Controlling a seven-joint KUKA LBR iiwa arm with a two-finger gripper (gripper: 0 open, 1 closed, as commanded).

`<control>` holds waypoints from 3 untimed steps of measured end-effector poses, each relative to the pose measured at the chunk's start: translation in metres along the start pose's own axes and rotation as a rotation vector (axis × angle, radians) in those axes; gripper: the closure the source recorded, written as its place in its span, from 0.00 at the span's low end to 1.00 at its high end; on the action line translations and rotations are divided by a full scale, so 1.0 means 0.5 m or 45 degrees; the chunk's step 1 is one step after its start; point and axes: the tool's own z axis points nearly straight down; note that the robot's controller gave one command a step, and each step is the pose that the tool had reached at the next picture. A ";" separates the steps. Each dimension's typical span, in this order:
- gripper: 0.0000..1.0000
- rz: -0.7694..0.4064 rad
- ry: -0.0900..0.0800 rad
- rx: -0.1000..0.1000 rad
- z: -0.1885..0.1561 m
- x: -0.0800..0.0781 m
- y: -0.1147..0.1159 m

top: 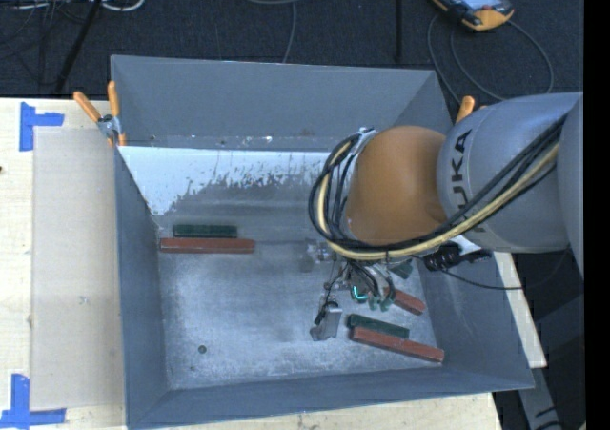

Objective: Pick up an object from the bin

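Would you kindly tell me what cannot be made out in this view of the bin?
In the camera view:
1. The red-brown piece right of the pincer: upper end hidden under the cables.
2. The dark speck on the floor, lower left: too small to identify.
3. Right rim of the bin: middle part covered by the arm.

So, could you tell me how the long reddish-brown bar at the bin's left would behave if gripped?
The reddish-brown bar looks straight and flat, so probably stiff and unlikely to roll. Long and thin, it may tilt if gripped off-centre. The dark green bar alongside might shift.
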 end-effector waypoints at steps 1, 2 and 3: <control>0.00 0.002 -0.009 -0.001 -0.007 -0.004 0.000; 0.00 -0.077 -0.016 -0.003 0.044 -0.020 -0.059; 0.00 0.046 -0.005 0.000 0.079 -0.007 -0.127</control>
